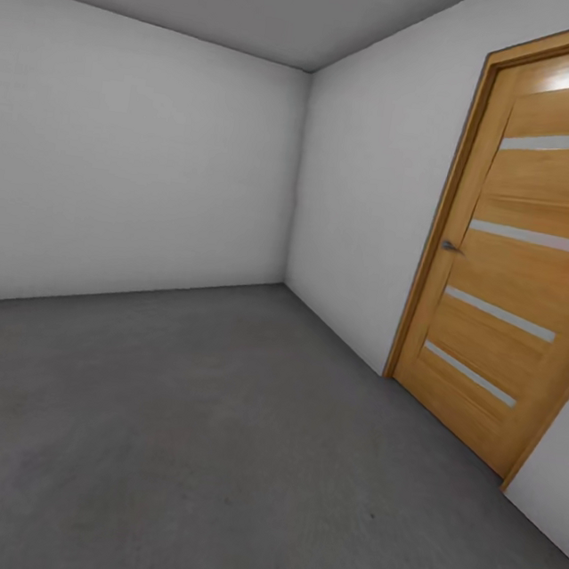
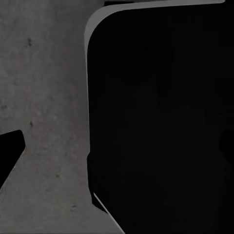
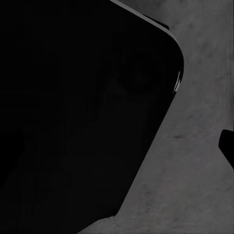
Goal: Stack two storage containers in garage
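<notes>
Down at the left claw, a black fingertip shows as a dark wedge over mottled grey concrete, beside a large black rounded body that looks like part of the robot; with one tip in sight, I cannot tell how wide that claw stands, and nothing orange-red lies in it. The right claw gives as little: a black finger edge over the same concrete beside a similar dark body, its spread impossible to judge. Beneath both claws lies the floor, rough dark grey concrete, so the robot appears to be in the garage. Well ahead of the claws, plain white walls meet at a corner, and off to the right side stands a honey-wood door with frosted strips and a small handle. From the task wording, topless bins should be light and fairly stiff, with thin walls that may flex; a rim of a long side, pinched wall between fingers, seems the safest hold.
</notes>
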Available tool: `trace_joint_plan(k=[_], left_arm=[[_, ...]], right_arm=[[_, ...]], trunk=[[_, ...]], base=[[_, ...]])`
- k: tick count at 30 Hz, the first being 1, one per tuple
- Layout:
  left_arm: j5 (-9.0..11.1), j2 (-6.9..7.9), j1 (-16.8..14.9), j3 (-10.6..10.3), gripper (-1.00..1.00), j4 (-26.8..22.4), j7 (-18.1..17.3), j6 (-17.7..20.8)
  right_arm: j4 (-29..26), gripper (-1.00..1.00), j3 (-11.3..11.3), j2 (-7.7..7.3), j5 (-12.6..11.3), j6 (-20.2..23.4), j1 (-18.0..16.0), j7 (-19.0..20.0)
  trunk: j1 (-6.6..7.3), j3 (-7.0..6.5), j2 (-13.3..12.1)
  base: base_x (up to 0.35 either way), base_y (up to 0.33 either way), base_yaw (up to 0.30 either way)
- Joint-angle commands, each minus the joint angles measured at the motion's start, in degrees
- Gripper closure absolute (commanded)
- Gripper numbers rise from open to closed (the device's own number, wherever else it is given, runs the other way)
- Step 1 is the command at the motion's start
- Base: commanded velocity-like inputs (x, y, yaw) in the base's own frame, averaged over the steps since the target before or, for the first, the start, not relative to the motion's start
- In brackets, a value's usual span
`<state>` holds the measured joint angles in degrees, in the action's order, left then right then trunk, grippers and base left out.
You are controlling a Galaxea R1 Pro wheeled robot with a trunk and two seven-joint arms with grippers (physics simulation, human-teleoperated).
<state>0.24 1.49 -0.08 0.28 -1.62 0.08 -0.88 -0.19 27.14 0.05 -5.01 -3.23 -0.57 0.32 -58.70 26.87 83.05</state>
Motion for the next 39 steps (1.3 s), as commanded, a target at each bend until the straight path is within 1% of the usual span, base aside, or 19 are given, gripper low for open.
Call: trace_joint_plan(k=[1,7,10,39], left_arm=[[0.0,0.0,0.0,0.0,-1.0,0.0,0.0,-0.1],[0.0,0.0,0.0,0.0,-1.0,0.0,0.1,0.0],[0.1,0.0,0.0,0.0,-1.0,0.0,0.1,0.1],[0.5,-0.26,0.0,0.2,-1.0,0.0,0.1,-0.5]], right_arm=[[0.0,-1.0,0.5,0.02,-0.5,-0.2,0.0,0.0],[0.0,-1.0,0.5,0.04,-0.5,-0.2,0.0,0.0],[0.0,-1.0,0.5,0.04,-0.5,-0.2,0.0,0.0],[0.1,-1.0,0.6,-0.16,-0.4,-0.3,0.0,0.0]], trunk=[[-0.03,0.06,0.0],[-0.03,0.06,0.0],[-0.03,0.06,0.0],[-0.03,0.06,0.0]], base=[[0.322,0.0,-0.247],[0.323,0.0,-0.228],[0.323,0.0,-0.072],[0.324,0.0,-0.003]])
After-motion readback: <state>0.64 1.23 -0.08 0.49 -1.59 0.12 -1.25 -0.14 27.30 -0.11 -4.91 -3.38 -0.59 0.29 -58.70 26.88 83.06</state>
